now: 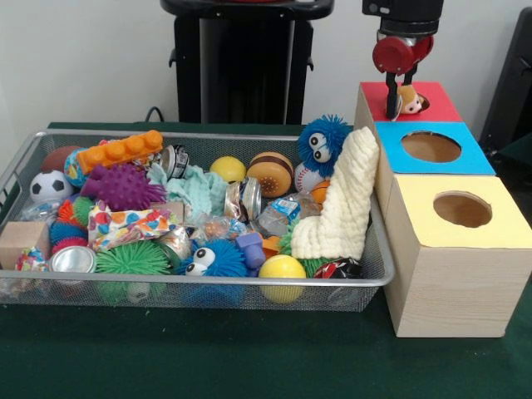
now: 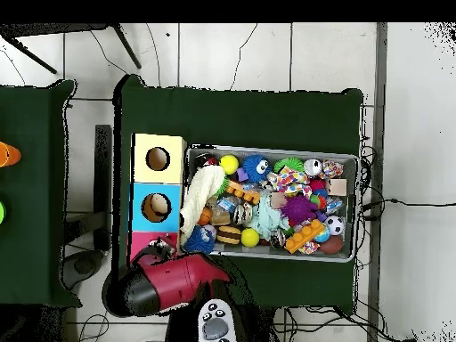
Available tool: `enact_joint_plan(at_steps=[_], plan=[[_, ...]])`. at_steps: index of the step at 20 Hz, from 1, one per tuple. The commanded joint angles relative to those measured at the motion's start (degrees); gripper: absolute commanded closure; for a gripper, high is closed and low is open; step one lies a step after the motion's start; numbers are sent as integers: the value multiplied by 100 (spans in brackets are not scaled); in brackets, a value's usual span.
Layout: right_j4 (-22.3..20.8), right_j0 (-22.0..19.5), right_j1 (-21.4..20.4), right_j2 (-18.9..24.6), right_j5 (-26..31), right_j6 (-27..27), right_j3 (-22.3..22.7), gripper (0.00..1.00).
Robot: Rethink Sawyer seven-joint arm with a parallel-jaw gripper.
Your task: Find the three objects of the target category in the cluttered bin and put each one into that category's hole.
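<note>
The bin (image 1: 208,283) is a silver wire-mesh basket heaped with toys: balls, spiky balls, a blue furry ball with eyes (image 1: 322,143), a toy burger (image 1: 270,173) and a cream cloth (image 1: 345,199). Three wooden boxes stand beside it, with red (image 1: 440,104), blue (image 1: 470,158) and yellow (image 1: 499,224) holed tops. My gripper (image 1: 391,115) hangs over the red box, shut on a small tan and orange toy (image 1: 409,100) at the rim of its hole. In the overhead view the red arm (image 2: 169,280) hides the gripper and the red box; the bin (image 2: 267,149) shows there too.
The boxes and bin stand on a dark green cloth (image 1: 249,357). The cream cloth drapes over the bin's edge towards the boxes. An orange brick toy (image 1: 120,151) and a soccer ball (image 1: 50,184) lie at the bin's other end. The black pedestal (image 1: 245,58) stands behind.
</note>
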Motion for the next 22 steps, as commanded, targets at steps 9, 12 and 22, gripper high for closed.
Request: enact_joint_plan(at_steps=[9,12,22], plan=[[-559,-519,1083,70,1789,173,1144,0],[-494,-509,1042,72,1858,247,1151,0],[-344,-671,638,307,2024,229,1256,0]])
